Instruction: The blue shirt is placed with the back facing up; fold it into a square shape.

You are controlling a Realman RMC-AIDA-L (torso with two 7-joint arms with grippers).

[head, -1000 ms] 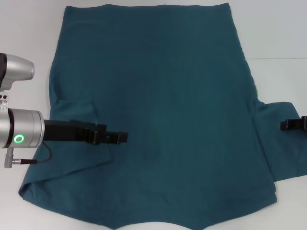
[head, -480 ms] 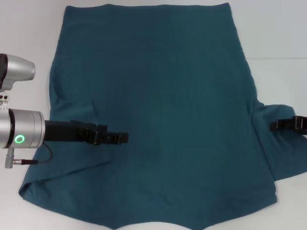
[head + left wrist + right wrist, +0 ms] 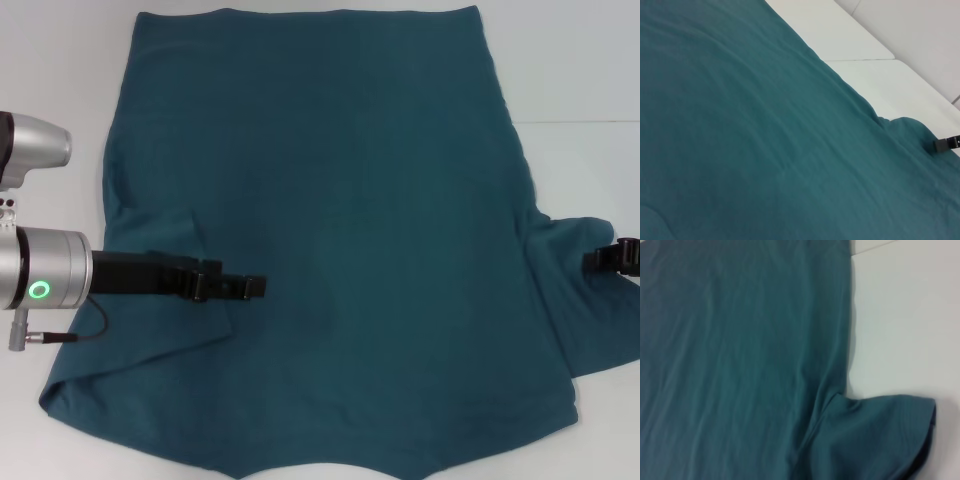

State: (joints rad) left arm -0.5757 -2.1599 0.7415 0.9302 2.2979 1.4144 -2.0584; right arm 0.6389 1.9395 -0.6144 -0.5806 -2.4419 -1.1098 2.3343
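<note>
Shirt fabric, the blue shirt (image 3: 330, 230), lies beneath your left gripper (image 3: 250, 287) and beside your right gripper (image 3: 600, 259) at its sleeve; the left one is open and holds nothing, the right one's grip can't be judged.

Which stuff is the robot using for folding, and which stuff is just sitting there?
For the job:
- shirt, spread flat
- left gripper, over the folded-in left sleeve
- right gripper, at the right sleeve's edge

Just there:
- white table, nothing else lying on it
</note>
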